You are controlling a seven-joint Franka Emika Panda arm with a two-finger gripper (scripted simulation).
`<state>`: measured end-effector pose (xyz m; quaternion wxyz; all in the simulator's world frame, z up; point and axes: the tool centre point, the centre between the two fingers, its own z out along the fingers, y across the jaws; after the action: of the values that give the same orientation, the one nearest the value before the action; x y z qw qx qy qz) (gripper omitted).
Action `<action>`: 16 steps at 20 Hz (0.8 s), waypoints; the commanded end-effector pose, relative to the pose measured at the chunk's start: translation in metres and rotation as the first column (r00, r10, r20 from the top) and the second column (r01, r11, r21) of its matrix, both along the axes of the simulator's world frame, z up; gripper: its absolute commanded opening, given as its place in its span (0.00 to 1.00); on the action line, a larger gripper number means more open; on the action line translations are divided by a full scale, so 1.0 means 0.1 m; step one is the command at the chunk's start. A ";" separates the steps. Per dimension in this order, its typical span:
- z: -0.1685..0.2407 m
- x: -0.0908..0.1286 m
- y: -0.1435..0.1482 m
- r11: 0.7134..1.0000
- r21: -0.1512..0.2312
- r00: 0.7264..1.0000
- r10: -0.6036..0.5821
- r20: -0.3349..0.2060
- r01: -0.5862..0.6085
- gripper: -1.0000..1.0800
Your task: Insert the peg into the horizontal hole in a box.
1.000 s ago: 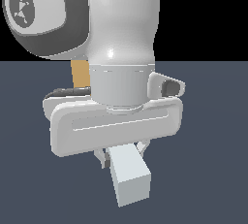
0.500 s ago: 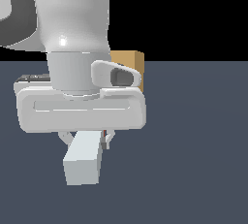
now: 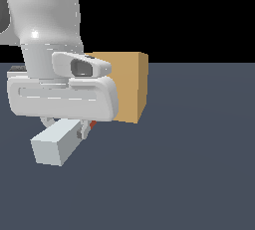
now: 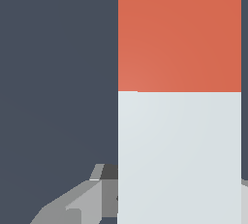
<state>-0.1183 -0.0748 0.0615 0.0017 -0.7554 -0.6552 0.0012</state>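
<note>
Gripper (image 3: 67, 129) low, clamping peg (image 3: 56, 143)

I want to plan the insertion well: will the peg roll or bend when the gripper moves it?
The peg has flat faces and square edges, so it probably would not roll if set down. It looks straight and rigid, so bending seems unlikely. It sticks out far past the gripper, so it may pivot in the grasp if its red end bumps the box.

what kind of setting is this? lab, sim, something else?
Almost certainly a simulator scene, not a real room: flat untextured grey floor under a plain black backdrop, a featureless tan box, and a flat-shaded peg held under the gripper. No furniture or clutter shows.
</note>
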 end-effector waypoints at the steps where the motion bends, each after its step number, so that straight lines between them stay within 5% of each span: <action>1: 0.04 -0.08 0.07 0.999 0.000 0.999 -0.044 0.004 0.044 0.00; 16: 0.10 -0.27 0.27 0.990 -0.001 0.990 -0.138 0.004 0.138 0.00</action>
<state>-0.1466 -0.0479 0.0702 0.0013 -0.7983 -0.6023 0.0014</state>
